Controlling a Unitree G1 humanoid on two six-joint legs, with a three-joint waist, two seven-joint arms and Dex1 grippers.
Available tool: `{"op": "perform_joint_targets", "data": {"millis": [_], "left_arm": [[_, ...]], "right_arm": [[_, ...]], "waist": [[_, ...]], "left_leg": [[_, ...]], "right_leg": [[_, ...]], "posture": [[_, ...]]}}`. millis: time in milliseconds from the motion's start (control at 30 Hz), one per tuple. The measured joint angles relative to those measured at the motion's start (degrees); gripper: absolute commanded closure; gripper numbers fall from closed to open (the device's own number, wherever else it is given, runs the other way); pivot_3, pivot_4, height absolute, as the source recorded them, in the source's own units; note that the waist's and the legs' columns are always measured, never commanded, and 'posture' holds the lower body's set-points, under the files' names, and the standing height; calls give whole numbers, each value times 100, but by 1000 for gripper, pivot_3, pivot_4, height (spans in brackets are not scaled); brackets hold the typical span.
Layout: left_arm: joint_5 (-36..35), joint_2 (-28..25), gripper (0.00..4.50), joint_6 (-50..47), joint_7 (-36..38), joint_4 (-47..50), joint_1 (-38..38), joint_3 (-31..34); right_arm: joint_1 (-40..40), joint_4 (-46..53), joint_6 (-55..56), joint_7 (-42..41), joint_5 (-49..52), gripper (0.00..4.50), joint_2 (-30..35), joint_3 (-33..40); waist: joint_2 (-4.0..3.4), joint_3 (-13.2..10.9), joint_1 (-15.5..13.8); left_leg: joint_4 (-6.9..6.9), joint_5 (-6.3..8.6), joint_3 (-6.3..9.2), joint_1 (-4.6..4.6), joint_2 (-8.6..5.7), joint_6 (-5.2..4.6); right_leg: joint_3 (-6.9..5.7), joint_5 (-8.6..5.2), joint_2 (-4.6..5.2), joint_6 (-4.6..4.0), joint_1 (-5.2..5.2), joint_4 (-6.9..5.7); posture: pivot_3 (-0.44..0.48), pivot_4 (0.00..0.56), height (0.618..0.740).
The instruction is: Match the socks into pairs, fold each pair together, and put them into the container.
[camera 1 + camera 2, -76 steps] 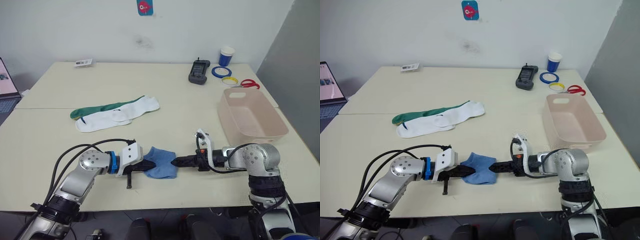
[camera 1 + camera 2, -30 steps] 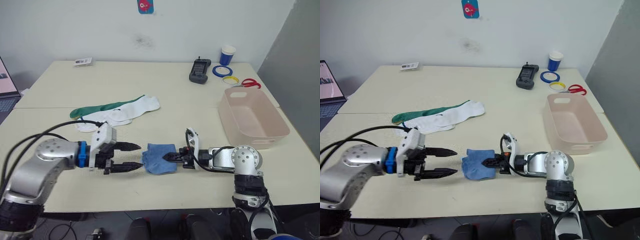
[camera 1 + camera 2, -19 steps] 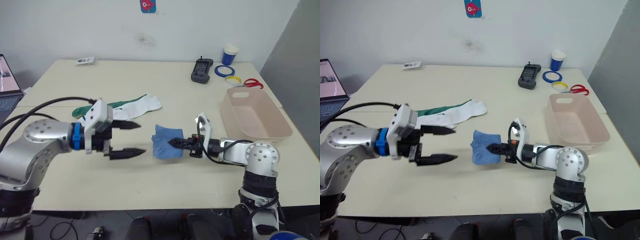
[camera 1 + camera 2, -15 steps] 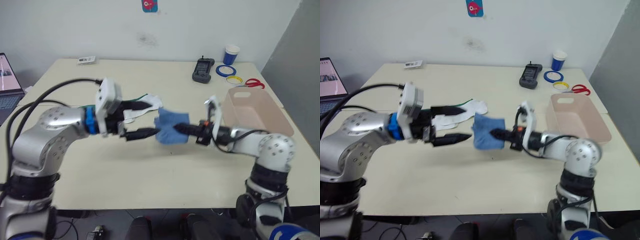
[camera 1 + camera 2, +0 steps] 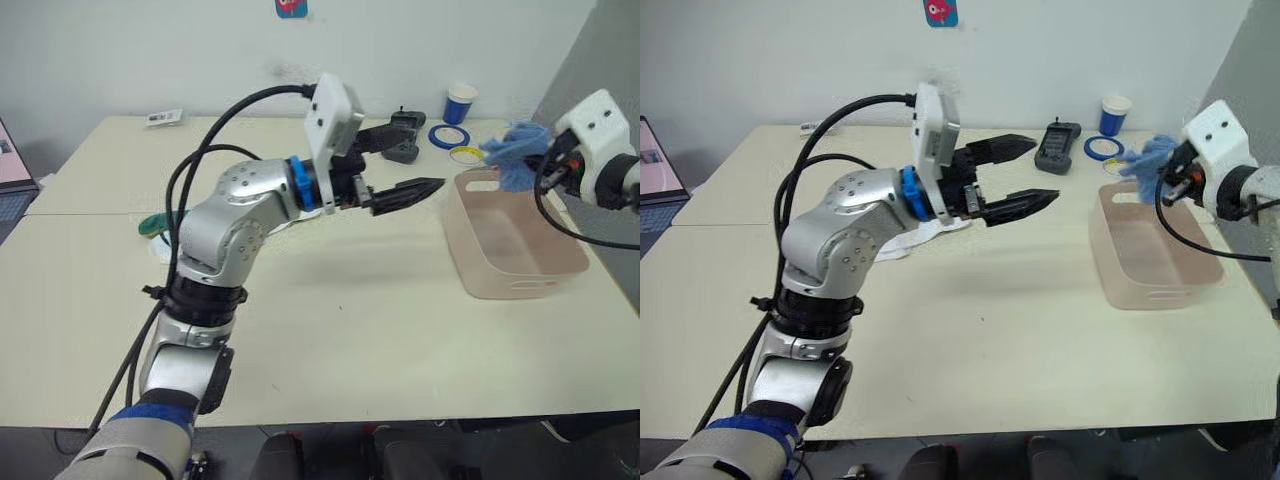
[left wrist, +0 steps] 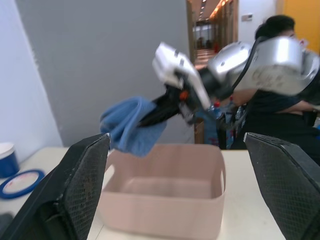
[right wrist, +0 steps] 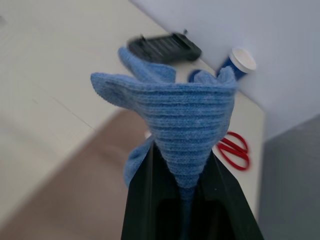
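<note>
Right gripper [image 5: 537,160] — fingers clamped on the folded blue socks [image 5: 512,152], held in the air over the far end of the pink bin [image 5: 520,262]. Left gripper [image 5: 400,165] — raised over the table [image 5: 330,300], its two fingers spread wide and holding nothing, pointing toward the bin. White sock [image 5: 895,243] and green sock [image 5: 150,222] lie on the table behind the left arm. Beyond the bin: red scissors [image 7: 234,148], blue cup [image 5: 458,103], black remote [image 5: 1054,147].
</note>
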State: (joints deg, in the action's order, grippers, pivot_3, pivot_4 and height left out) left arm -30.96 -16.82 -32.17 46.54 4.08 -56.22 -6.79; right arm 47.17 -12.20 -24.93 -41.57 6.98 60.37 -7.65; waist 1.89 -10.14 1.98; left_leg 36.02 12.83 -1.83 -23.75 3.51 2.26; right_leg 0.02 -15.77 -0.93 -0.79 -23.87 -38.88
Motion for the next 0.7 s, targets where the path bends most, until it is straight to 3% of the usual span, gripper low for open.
{"op": "perform_joint_targets", "data": {"millis": [300,500,700], "left_arm": [[290,354,28,19,-101,-23,-14,-208],[338,131,28,-156,210,74,198,-505],[587,-32,0,-214,314,67,204,-700]], "right_arm": [[-141,-1481,3093,-325,-2351,4500,-67,-1419],[124,-2395,3889,-809,-2711,4500,-318,-1618],[415,-2807,3929,-1451,-2621,2457,-543,-1595]], "waist": [[-7,-3,-30],[-8,-4,-22],[-9,-4,-29]], "left_leg": [[6,-11,-14,2,-1,16],[9,-13,-23,11,-3,20],[10,-13,-24,26,-4,21]], "right_leg": [[16,2,0,3,-11,-16],[49,13,1,18,-14,-16],[59,15,1,19,-4,-20]], "posture": [[0,150,740],[0,150,740],[0,150,740]]}}
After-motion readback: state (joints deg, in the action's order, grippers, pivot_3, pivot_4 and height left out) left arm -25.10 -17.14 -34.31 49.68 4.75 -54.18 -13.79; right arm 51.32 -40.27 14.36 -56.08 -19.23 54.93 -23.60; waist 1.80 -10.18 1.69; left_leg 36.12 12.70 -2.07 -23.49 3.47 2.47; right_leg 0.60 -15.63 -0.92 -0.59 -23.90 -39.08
